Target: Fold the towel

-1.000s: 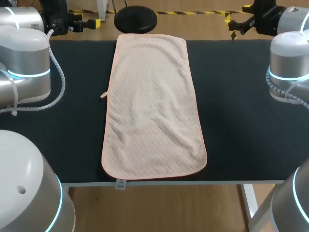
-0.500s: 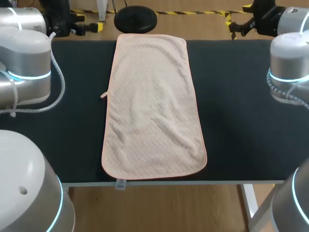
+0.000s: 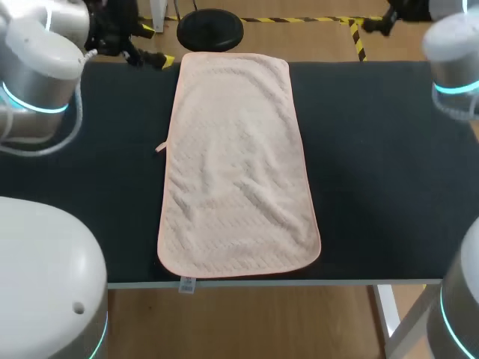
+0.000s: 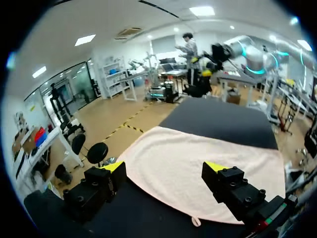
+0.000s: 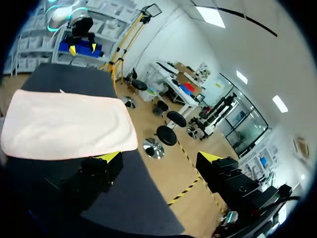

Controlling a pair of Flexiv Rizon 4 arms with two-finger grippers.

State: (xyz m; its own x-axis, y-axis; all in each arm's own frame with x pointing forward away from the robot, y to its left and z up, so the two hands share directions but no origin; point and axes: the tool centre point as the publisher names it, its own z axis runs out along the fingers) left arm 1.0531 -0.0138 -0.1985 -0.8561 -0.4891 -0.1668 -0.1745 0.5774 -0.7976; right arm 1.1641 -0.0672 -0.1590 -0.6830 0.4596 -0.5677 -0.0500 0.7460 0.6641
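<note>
A pale pink towel [image 3: 238, 164] lies flat and lengthwise down the middle of the black table [image 3: 374, 164], from the far edge to the near edge. My left gripper [image 3: 156, 46] hovers just left of the towel's far left corner. In the left wrist view the left gripper [image 4: 164, 166] stands open with nothing in it, and the towel [image 4: 198, 168] lies ahead of it. My right gripper [image 3: 383, 21] is past the far right edge, well away from the towel. The right gripper [image 5: 160, 157] stands open over the table edge, and the towel [image 5: 64, 126] lies off to one side.
A small loop [image 3: 160, 147] sticks out of the towel's left edge and a label [image 3: 187, 284] hangs over the near table edge. Bare black table lies on both sides of the towel.
My left gripper has swung in toward the towel's far left corner. The right arm has shifted up and back toward the far right. The towel has not moved.
</note>
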